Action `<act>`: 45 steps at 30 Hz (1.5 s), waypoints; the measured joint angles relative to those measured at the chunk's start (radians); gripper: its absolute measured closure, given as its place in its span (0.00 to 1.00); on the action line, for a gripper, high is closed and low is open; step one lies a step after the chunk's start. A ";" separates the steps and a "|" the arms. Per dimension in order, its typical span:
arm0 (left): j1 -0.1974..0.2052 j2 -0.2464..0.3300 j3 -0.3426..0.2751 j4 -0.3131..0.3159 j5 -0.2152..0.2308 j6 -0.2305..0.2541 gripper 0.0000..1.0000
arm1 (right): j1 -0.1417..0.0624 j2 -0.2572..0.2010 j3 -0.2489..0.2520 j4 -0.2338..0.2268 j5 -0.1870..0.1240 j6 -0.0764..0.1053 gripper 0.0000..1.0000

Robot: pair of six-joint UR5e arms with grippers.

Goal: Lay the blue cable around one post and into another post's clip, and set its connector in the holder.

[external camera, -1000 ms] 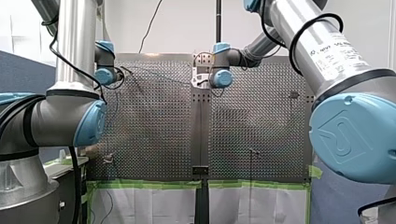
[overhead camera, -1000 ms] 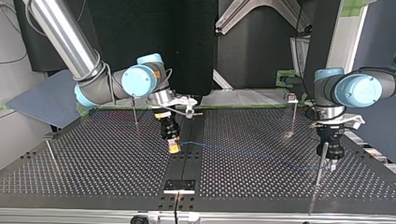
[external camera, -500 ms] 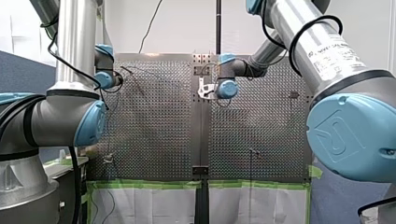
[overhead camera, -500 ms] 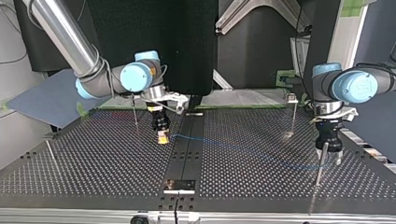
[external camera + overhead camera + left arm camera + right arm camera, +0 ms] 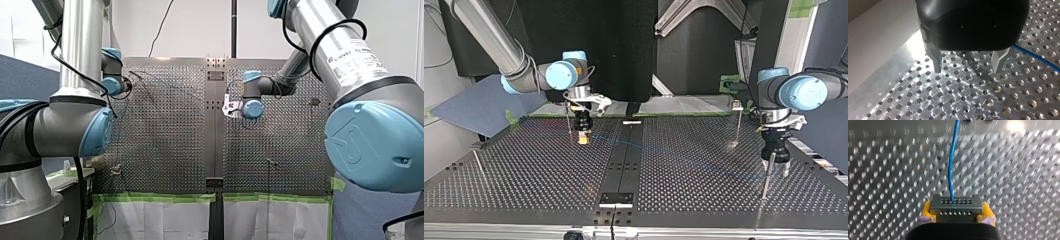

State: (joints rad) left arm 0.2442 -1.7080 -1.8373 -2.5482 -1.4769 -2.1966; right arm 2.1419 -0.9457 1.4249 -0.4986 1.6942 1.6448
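I am gripping the connector [image 5: 955, 203] of the blue cable [image 5: 951, 170] in my right gripper [image 5: 956, 211] above the worktop [image 5: 885, 182], while my left gripper [image 5: 968, 67] is hovering released beside the cable.

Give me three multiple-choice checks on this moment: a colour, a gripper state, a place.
1. The cable leaving the connector is: A red, B blue, C black.
2. My left gripper is: A shut on the cable, B shut on the connector, C open, empty.
3. The connector sits: A between my right gripper's pads, B in my left gripper, C in neither gripper.
1 B: blue in the right wrist view. 2 C: fingers apart, nothing between. 3 A: yellow pads clamp its sides.
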 joint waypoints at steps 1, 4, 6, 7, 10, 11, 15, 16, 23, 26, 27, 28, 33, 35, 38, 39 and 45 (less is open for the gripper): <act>-0.001 0.000 0.000 0.000 0.000 0.000 0.00 | -0.010 0.000 0.011 -0.011 0.000 0.004 1.00; -0.002 0.000 0.000 0.000 -0.001 0.001 0.00 | -0.035 0.000 0.037 -0.036 0.002 0.012 1.00; -0.002 0.000 0.000 0.000 -0.001 0.001 0.00 | -0.050 0.000 0.051 -0.051 0.003 0.017 1.00; -0.003 0.000 0.000 0.000 -0.001 0.001 0.00 | -0.059 0.000 0.061 -0.061 0.003 0.021 1.00; -0.003 0.000 0.000 0.000 -0.001 0.001 0.00 | -0.085 0.000 0.087 -0.087 0.003 0.028 1.00; -0.003 0.000 0.000 0.000 -0.001 0.000 0.00 | -0.093 0.000 0.095 -0.095 0.003 0.031 1.00; -0.003 0.000 0.000 0.000 -0.001 0.000 0.00 | -0.127 0.000 0.129 -0.129 0.003 0.038 1.00; -0.003 0.000 0.000 0.000 -0.001 0.000 0.00 | -0.137 0.000 0.139 -0.139 0.004 0.041 1.00; -0.003 0.000 0.000 0.000 -0.001 0.000 0.00 | -0.188 0.001 0.190 -0.190 0.010 0.079 1.00; -0.003 0.000 0.000 0.000 -0.001 0.000 0.00 | -0.215 0.002 0.217 -0.217 0.012 0.105 1.00; -0.003 0.000 0.000 0.000 -0.001 0.000 0.00 | -0.224 0.003 0.226 -0.226 0.012 0.111 1.00; -0.003 0.000 0.000 0.000 -0.001 0.001 0.00 | -0.237 0.005 0.238 -0.238 0.013 0.116 1.00; -0.003 0.000 0.000 -0.002 0.000 0.003 0.00 | -0.280 0.030 0.282 -0.282 0.031 0.136 1.00; -0.004 0.000 0.000 -0.002 0.001 0.003 0.00 | -0.297 0.044 0.299 -0.298 0.042 0.148 1.00; -0.004 0.000 0.000 -0.003 0.002 0.003 0.00 | -0.321 0.067 0.322 -0.322 0.058 0.170 1.00; -0.004 0.000 0.000 -0.003 0.002 0.003 0.00 | -0.328 0.073 0.330 -0.330 0.061 0.177 1.00; -0.004 0.000 0.000 -0.003 0.001 0.003 0.00 | -0.383 0.092 0.384 -0.356 0.082 0.228 1.00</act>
State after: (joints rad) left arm 0.2405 -1.7079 -1.8373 -2.5509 -1.4759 -2.1933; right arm 1.7593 -0.8540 1.8091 -0.8546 1.7765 1.8728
